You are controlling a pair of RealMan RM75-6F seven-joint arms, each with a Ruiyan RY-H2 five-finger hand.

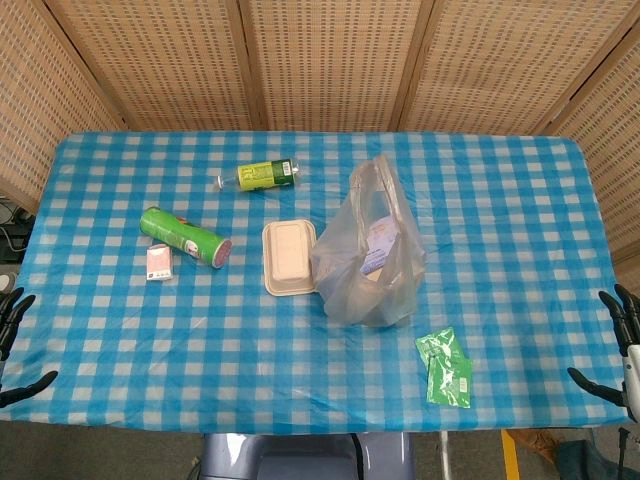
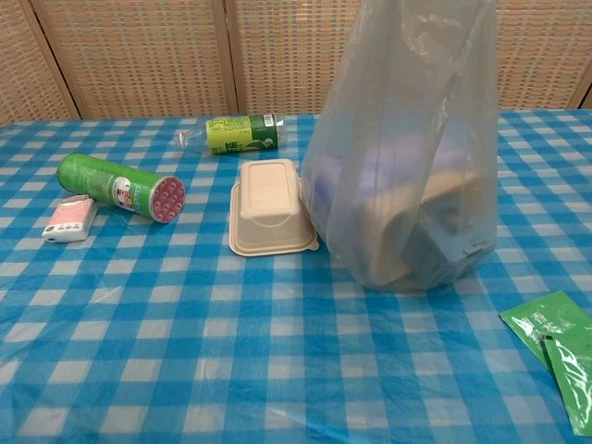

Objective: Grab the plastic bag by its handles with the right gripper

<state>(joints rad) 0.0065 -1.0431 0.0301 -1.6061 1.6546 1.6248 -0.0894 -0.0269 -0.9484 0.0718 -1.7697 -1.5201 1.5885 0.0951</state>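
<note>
A translucent plastic bag stands upright in the middle of the checked table, its handles sticking up at the top. In the chest view the bag fills the right half, with boxes showing through it. My right hand hangs at the table's right front edge, far from the bag, fingers spread and empty. My left hand sits at the left front edge, also spread and empty. Neither hand shows in the chest view.
A beige clamshell box lies just left of the bag. Further left are a green can on its side and a small pink pack. A green bottle lies behind. Green sachets lie front right.
</note>
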